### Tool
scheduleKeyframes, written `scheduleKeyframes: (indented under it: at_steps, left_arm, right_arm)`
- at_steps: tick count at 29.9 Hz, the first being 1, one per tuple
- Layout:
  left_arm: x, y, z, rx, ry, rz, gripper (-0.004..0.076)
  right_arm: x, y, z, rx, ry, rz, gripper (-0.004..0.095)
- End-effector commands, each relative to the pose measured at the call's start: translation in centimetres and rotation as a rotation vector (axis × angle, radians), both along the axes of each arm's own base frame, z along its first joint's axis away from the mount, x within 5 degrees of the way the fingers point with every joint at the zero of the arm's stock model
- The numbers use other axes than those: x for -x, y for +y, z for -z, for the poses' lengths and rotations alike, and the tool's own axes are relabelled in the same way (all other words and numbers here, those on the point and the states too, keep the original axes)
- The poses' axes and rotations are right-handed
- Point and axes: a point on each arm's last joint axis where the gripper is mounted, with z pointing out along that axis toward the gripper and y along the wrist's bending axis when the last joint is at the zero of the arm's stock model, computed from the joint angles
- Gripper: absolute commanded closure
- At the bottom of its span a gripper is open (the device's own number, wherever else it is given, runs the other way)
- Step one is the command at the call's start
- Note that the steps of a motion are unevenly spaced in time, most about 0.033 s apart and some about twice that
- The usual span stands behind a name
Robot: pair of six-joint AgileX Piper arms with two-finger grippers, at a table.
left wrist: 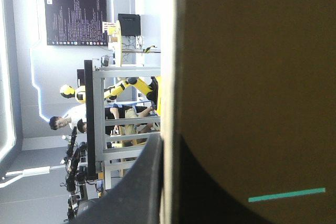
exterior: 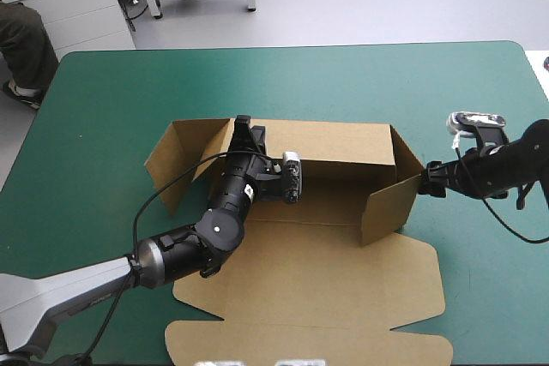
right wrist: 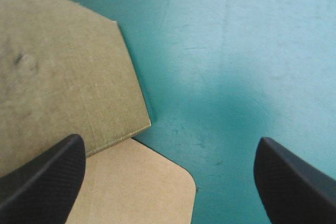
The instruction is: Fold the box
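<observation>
The box (exterior: 334, 203) sits in the middle of the bench (exterior: 343, 83), partly raised and open on top. Its back wall (exterior: 343, 139) stands upright and its right side wall (exterior: 390, 207) is up, leaning a little. The left flap (exterior: 184, 152) splays outward, and the lid (exterior: 326, 289) lies flat toward the near edge.

The left end effector (exterior: 244, 130) reaches over the back wall near its left corner. In its own wrist view the board runs edge-on between its fingers (left wrist: 144, 187), so it appears to be pinching that wall. The right end effector (exterior: 422, 179) is just outside the right side wall. Its fingers (right wrist: 47, 177) are spread wide with nothing between them, and a corner of brown board lies beside one of them.

The step in hand looks like raising and tucking the walls. The back and right sides are started and the left side is not yet brought in. The next move probably calls for the right end effector to press its wall inward or take hold of it, while the left one steadies the back wall. After that the left flap would be swung up to meet the corner.

Counted: one box, two arms, two end effectors, one lid, and three wall panels in view.
</observation>
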Motion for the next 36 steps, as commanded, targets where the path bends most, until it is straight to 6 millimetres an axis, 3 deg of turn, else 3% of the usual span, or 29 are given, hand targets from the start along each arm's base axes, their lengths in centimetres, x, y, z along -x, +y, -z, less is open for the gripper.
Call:
scheduleKeyframes:
  at_steps: [1,11,20,26,36]
  left_arm:
    - [0.1,0.2,-2.5,0.024,-0.106,-0.003,0.0734]
    - [0.1,0.3,-2.5,0.016,-0.109,-0.002,0.0734]
    - [0.1,0.3,-2.5,0.015,-0.11,-0.001,0.0734]
    - [0.1,0.3,-2.5,0.015,-0.111,-0.003,0.0734]
    - [0.1,0.4,-2.4,0.028,-0.094,-0.022,0.0734]
  right_arm:
    - [0.6,1.1,-1.0,-0.033,-0.149,-0.217,0.0103]
    - [0.9,2.6,-0.9,-0.172,-0.185,-0.389,0.0103]
    - [1.1,2.9,-1.0,-0.201,-0.174,-0.404,0.0103]
    - [1.2,4.5,-0.5,-0.185,-0.245,-0.39,0.0103]
    - [4.7,7.2,1.0,-0.095,-0.535,-0.222,0.0103]
